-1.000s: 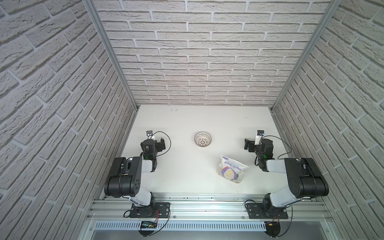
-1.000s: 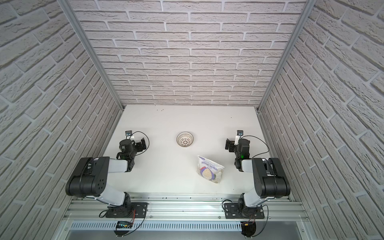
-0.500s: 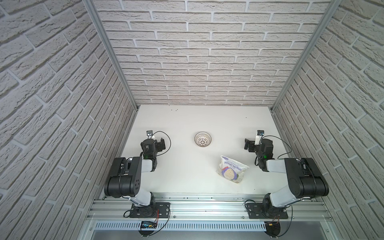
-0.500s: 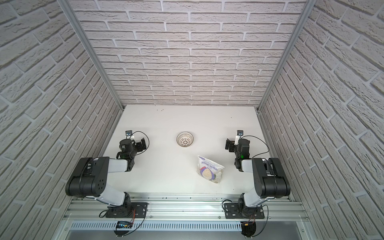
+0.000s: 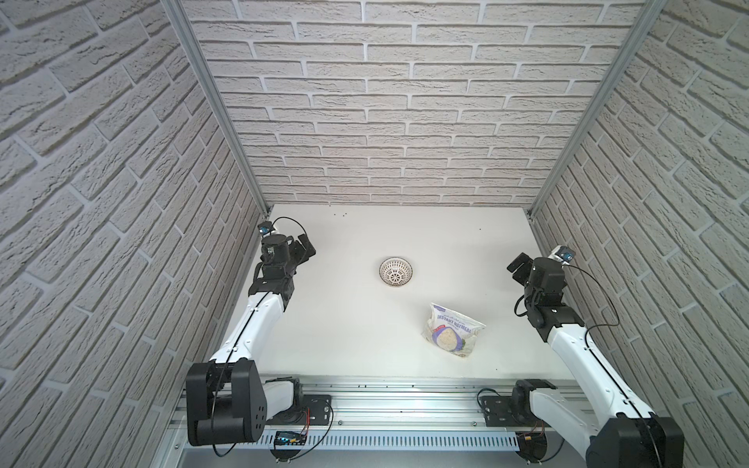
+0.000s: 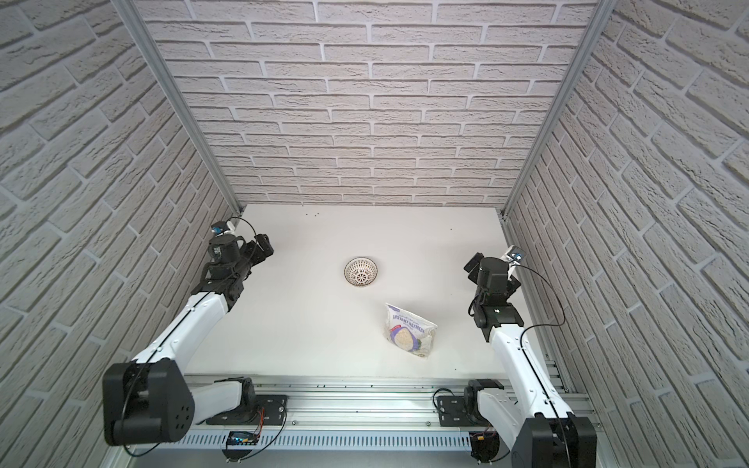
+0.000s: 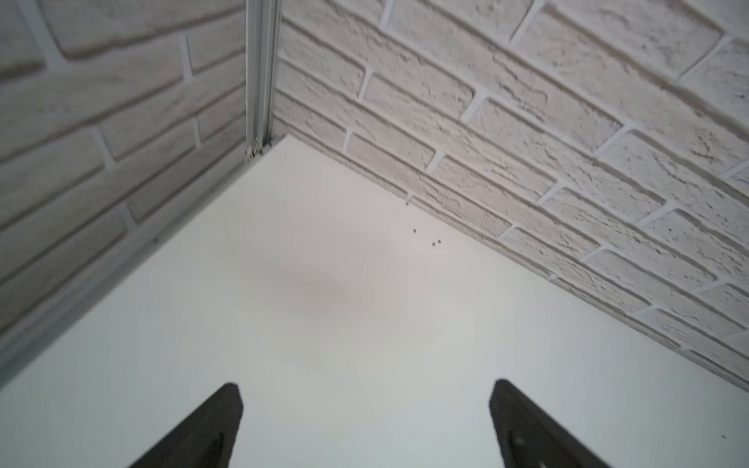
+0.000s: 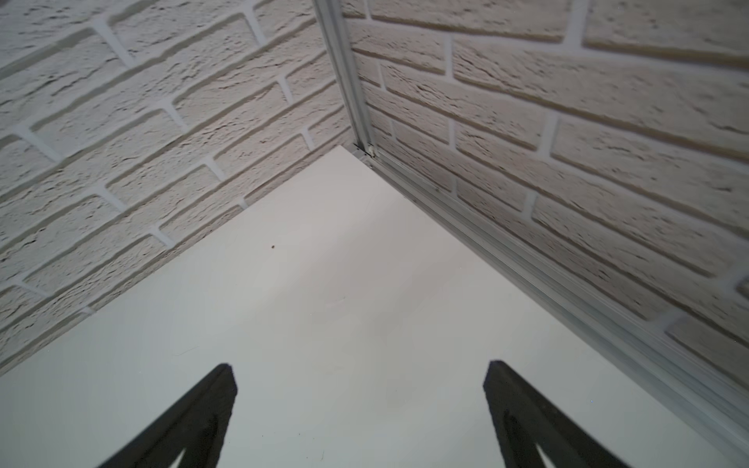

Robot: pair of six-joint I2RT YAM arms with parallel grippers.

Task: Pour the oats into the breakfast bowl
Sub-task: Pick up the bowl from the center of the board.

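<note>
Fingers of the left arm (image 7: 202, 429) and fingers of the right arm (image 8: 194, 421) stand wide apart and empty over the bare white counter (image 5: 344, 324). Nothing has shifted in the last second. The soft white, purple-printed oatmeal pouch (image 5: 452, 330) lies untouched nearer the right arm, apart from the small black-patterned white bowl (image 5: 396, 272). Pouring has evidently not begun.

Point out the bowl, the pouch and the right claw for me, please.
bowl (image 5: 396, 272): in a top view, patterned inside.
pouch (image 5: 452, 330): in a top view, printed front.
right claw (image 8: 360, 364): in the right wrist view, midway between its open fingertips.
</note>
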